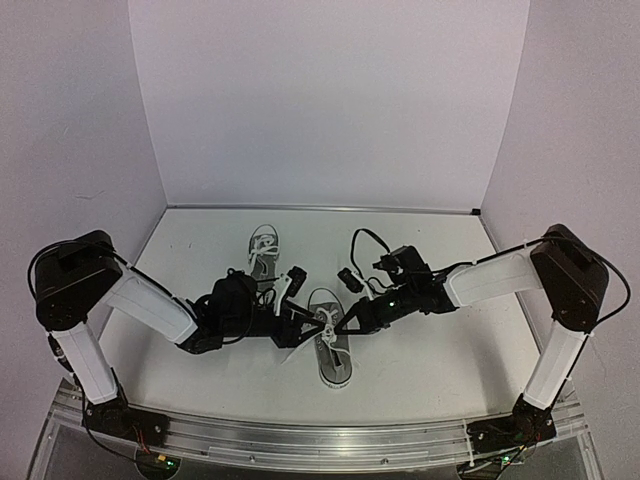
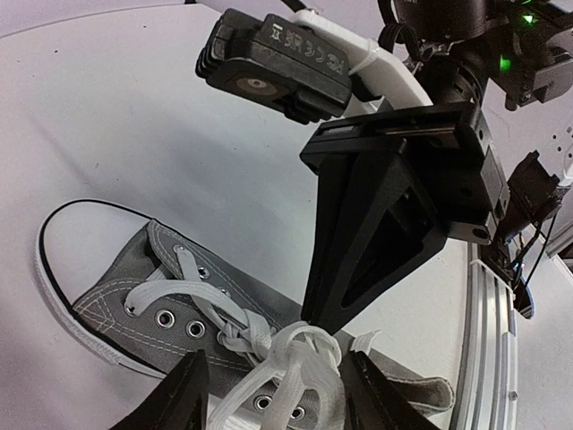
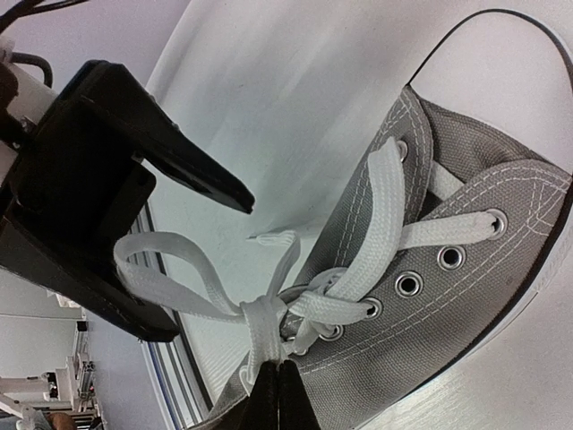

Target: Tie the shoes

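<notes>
A grey sneaker with white laces lies at the table's centre, toe toward the far edge. It also shows in the left wrist view and the right wrist view. My right gripper is shut on the white lace right at the knot. My left gripper is open, its fingers on either side of the bunched lace loops. In the top view the left gripper and the right gripper meet over this shoe. The second grey sneaker lies farther back, untouched.
A small black camera and a looped black cable are attached to the right arm. The metal rail runs along the near table edge. White walls close the back and sides.
</notes>
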Action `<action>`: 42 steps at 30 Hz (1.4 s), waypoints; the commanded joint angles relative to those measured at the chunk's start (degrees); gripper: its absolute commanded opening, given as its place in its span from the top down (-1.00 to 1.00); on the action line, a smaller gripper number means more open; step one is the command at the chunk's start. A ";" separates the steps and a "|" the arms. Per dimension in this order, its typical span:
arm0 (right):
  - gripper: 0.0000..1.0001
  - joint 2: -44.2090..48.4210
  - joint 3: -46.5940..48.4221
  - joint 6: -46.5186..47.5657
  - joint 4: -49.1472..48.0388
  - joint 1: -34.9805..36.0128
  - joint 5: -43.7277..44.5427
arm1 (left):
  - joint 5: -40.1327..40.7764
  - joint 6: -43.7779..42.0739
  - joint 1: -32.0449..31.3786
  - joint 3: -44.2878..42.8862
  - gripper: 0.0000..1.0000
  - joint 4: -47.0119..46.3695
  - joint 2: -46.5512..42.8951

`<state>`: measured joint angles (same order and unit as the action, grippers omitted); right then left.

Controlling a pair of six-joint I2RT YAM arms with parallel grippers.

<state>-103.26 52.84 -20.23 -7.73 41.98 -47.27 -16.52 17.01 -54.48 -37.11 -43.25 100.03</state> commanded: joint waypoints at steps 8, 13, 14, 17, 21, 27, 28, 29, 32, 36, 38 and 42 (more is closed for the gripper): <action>1.00 2.59 0.64 0.28 -1.15 -0.21 0.95 | -1.31 2.99 0.16 -1.30 0.23 -8.00 2.21; 1.00 2.24 0.95 0.22 -1.24 -0.23 0.99 | -2.82 3.46 0.16 -2.81 0.27 -8.83 4.51; 1.00 2.26 0.95 0.21 -1.24 -0.23 1.03 | -2.92 3.53 0.18 -2.96 0.28 -8.94 4.78; 1.00 2.37 0.94 0.13 -1.24 -0.19 1.13 | -3.01 3.60 0.17 -3.11 0.29 -8.79 5.32; 1.00 2.54 0.86 0.10 -1.17 -0.22 1.12 | -3.21 3.65 0.12 -2.61 0.39 -8.75 5.23; 1.00 2.49 0.71 0.11 -1.17 -0.23 1.20 | -3.56 3.57 0.18 -2.22 0.45 -7.18 4.69; 1.00 2.47 0.76 0.12 -1.15 -0.22 1.20 | -3.69 3.53 0.16 -2.33 0.41 -6.76 4.77; 1.00 2.45 0.82 0.13 -1.15 -0.22 1.20 | -3.80 3.46 0.15 -2.49 0.38 -6.35 4.88; 1.00 2.41 0.86 0.10 -1.15 -0.17 1.13 | -4.08 3.38 0.15 -2.44 0.40 -6.38 5.00; 1.00 2.37 0.82 0.11 -1.15 -0.17 1.17 | -4.17 3.33 0.17 -2.33 0.57 -6.41 4.81; 1.00 2.42 0.75 0.11 -1.15 -0.22 1.21 | -4.15 3.29 0.16 -2.02 0.71 -6.53 4.62; 1.00 2.71 0.63 0.10 -1.15 -0.23 1.63 | -4.32 3.10 0.14 -1.93 0.86 -6.03 4.25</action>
<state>-103.26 52.84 -20.25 -7.73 41.98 -46.60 -19.90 20.86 -54.43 -38.24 -49.01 105.21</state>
